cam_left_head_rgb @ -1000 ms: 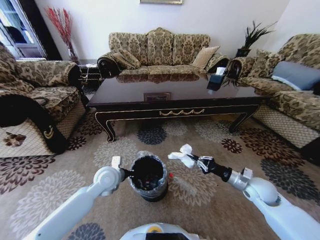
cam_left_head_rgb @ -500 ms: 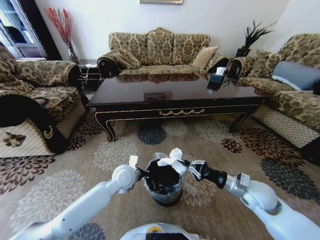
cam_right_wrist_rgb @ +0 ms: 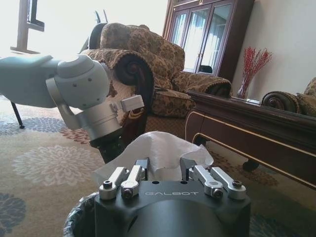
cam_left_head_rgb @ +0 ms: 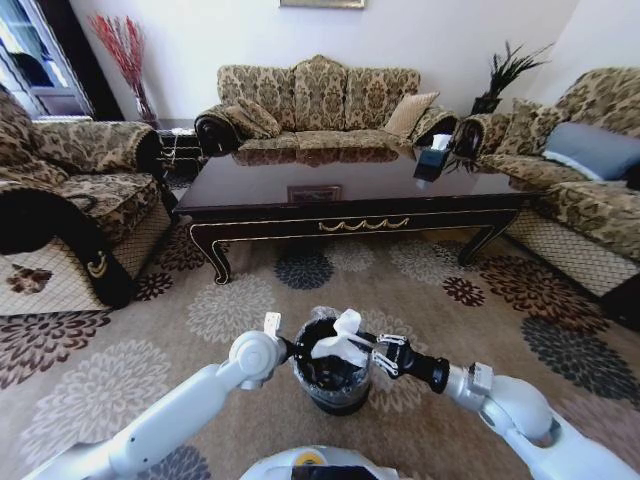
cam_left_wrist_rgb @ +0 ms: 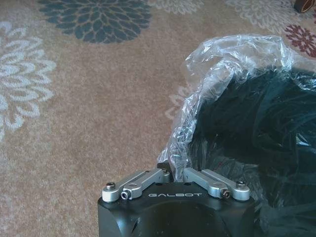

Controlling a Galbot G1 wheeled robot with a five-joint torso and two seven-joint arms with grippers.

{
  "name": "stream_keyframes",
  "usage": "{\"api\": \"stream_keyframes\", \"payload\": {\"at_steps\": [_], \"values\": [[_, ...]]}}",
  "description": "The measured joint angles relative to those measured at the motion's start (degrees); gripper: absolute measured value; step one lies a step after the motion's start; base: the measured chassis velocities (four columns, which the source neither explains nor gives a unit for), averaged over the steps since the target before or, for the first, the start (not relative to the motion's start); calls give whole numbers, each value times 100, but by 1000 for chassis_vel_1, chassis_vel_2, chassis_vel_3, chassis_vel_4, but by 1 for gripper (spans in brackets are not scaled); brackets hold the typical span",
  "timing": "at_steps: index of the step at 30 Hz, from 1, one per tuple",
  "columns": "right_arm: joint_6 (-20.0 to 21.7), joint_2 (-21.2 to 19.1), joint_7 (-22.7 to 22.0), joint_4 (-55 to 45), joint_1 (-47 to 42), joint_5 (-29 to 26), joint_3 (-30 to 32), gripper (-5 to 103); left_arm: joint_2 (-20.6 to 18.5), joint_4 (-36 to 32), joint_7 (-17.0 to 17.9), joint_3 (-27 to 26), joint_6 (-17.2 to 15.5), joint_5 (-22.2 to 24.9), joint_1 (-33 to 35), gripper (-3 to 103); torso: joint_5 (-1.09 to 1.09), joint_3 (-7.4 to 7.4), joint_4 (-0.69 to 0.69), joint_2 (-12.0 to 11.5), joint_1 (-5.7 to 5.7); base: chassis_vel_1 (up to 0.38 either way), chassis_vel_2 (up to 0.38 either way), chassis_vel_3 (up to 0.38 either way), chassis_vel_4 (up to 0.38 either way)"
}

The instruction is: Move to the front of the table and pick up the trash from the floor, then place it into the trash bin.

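The trash bin [cam_left_head_rgb: 335, 385], black with a clear liner [cam_left_wrist_rgb: 222, 54], stands on the carpet in front of the table [cam_left_head_rgb: 330, 195]. My left gripper [cam_left_head_rgb: 291, 349] is at the bin's near-left rim, shut on the liner edge [cam_left_wrist_rgb: 176, 170]. My right gripper [cam_left_head_rgb: 368, 352] reaches in from the right, opening on a white paper wad [cam_left_head_rgb: 338, 340] that hangs over the bin's mouth. In the right wrist view the wad [cam_right_wrist_rgb: 158, 148] sits between the fingers, above the bin's rim [cam_right_wrist_rgb: 79, 217].
A patterned carpet [cam_left_head_rgb: 240, 300] covers the floor between me and the table. An armchair [cam_left_head_rgb: 70, 210] stands to the left, and sofas stand behind [cam_left_head_rgb: 320, 100] and to the right [cam_left_head_rgb: 580, 190]. A dark tissue box [cam_left_head_rgb: 432, 162] sits on the tabletop.
My right gripper has carried the paper wad leftward, from beside the bin to over its mouth. The bin and my left gripper have shifted a little to the right.
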State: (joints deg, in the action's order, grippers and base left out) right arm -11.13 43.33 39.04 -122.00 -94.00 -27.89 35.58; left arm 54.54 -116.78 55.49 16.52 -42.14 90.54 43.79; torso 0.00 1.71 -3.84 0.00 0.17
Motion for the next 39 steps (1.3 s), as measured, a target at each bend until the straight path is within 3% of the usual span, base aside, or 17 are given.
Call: {"api": "stream_keyframes", "payload": {"at_steps": [1, 2, 7, 8, 11, 13, 18, 23, 26, 29, 33, 36, 39], "values": [[-10, 15, 0, 20, -7, 11, -15, 35, 0, -8, 1, -7, 0, -1, 16, 0, 0, 0, 0, 0, 0, 0, 0, 0, 0], [-19, 37, 0, 27, -34, 19, -29, 46, -2, -22, 1, -24, 0, -6, 48, 0, 0, 0, 0, 0, 0, 0, 0, 0, 0], [-22, 58, 22, 17, -48, 27, -47, 57, -35, -36, 3, -62, 0, -21, 107, 0, 0, 0, 0, 0, 0, 0, 0, 0, 0], [-23, 59, 23, 67, -6, 29, -72, 67, -39, -48, 4, -77, 0, -22, 122, 0, -1, 0, 0, 0, 0, 0, 0, 0, 0], [-28, 63, 22, 142, 38, 30, -106, 73, -42, -76, 3, -91, 0, -20, 138, 0, 0, 0, 0, 0, 0, 0, 0, 0, 0], [-32, 73, 22, 175, 55, 32, -132, 84, -58, -93, 3, -119, 0, -20, 180, 0, 0, 0, 0, 0, 0, 0, 0, 0, 0], [-15, 83, 9, 163, 81, 34, -167, 98, -98, -115, 3, -166, 0, -27, 246, 0, 0, 0, 0, 0, 0, 0, 0, 0, 0], [145, 90, -300, 124, 163, -248, -307, 100, -97, -170, 2, -188, 0, -28, 297, 0, 0, 0, 0, 0, 0, 0, 0, 0, 0], [315, 116, -1014, 62, 262, -443, -449, 100, -131, -202, 2, -236, 0, -35, 376, 0, 0, 0, 0, 0, 0, 0, 0, 0, 0], [414, 126, -1380, 52, 354, -455, -491, 100, -185, -229, 2, -276, 0, -37, 422, 0, 0, 0, 1, 0, 0, 0, 0, 0, 0], [409, 91, -1377, 20, 376, -138, -438, 100, -203, -235, 2, -297, 0, -38, 432, 0, 1, 0, 0, 0, 0, 0, 0, 0, 0], [346, 78, -1321, -173, 311, 520, -356, 100, -181, -215, 1, -296, 0, -36, 400, 0, 0, 0, 0, 0, 0, 0, 0, 0, 0], [373, 95, -1352, -247, 237, 564, -339, 100, -169, -198, 1, -289, 0, -37, 392, 0, 0, 0, 1, 0, 0, 0, 0, 0, 0]]}}
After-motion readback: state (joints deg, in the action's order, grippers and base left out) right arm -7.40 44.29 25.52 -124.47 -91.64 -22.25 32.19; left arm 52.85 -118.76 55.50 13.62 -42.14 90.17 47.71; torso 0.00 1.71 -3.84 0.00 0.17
